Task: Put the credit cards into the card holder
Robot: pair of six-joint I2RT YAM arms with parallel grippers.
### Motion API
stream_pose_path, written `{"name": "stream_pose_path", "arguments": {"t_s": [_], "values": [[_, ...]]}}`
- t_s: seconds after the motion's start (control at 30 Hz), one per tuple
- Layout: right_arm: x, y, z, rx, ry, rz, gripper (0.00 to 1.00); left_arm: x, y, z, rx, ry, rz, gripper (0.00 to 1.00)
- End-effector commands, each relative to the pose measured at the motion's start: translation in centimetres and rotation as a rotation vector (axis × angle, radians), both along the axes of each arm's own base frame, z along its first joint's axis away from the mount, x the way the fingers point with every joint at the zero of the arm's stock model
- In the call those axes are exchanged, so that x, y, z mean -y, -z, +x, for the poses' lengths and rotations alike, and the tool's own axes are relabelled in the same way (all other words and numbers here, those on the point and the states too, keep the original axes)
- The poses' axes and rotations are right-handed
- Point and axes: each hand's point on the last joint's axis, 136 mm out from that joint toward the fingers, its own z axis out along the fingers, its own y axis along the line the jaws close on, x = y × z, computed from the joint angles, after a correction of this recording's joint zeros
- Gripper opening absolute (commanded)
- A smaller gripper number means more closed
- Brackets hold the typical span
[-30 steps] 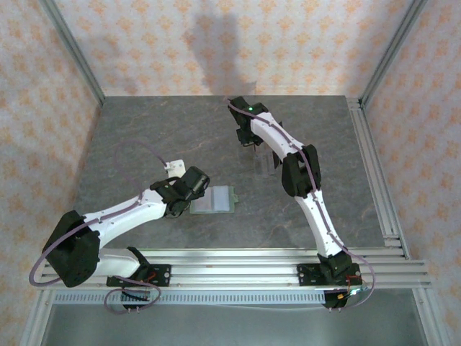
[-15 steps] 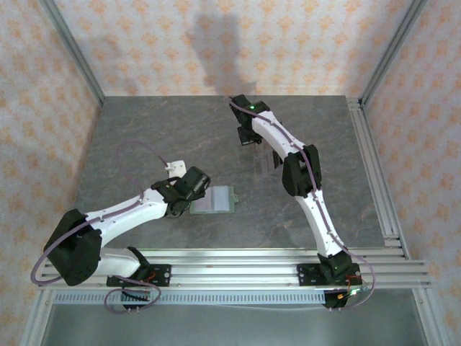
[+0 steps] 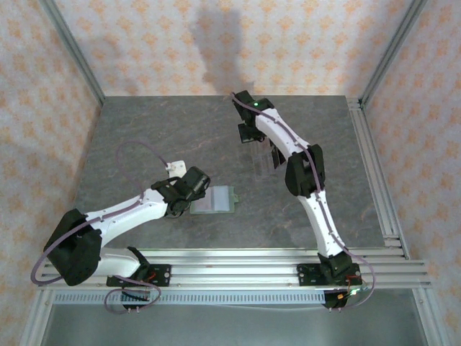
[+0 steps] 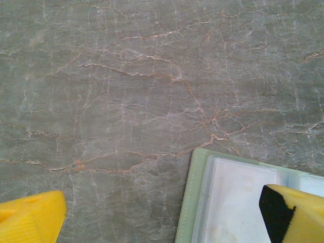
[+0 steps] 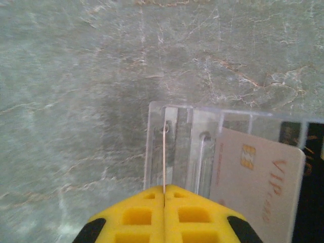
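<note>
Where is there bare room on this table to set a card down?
Bare table far left, beyond the wallet, and right, between the right arm and the side rail. Crowded mid-table, around the wallet and the clear card rack.

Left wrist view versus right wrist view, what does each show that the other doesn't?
Left wrist: the open card holder beneath one finger of the wide-open left end effector. Right wrist: a clear slotted rack holding a VIP card, and the right end effector closed on what looks like a thin card edge-on. Both: the grey veined tabletop and yellow fingers.
</note>
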Motion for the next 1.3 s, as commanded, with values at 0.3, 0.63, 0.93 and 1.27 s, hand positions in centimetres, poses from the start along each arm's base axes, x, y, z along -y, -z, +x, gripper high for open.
{"name": "stream_pose_path", "arguments": {"t_s": [0.3,0.63,0.93,1.27], "values": [[-3.2,-12.7,-5.1,0.121,-0.031,0.432,0.0,-1.4,-0.6,-0.5,-0.01,-0.009,0.061,1.0],[-6.0,-11.7,-14.0,0.097,0.008,0.901,0.0,-1.8,0.9,-1.7,-0.069,0.032,0.084,1.0],[-9.2,-6.8,-19.6,0.104,0.058,1.111,0.0,-1.1,3.3,-2.0,-0.142,0.067,0.097,1.0],[-10.9,-3.0,-20.7,0.054,0.07,1.129,0.0,0.3,5.0,-1.5,-0.172,0.106,0.072,1.0]]}}
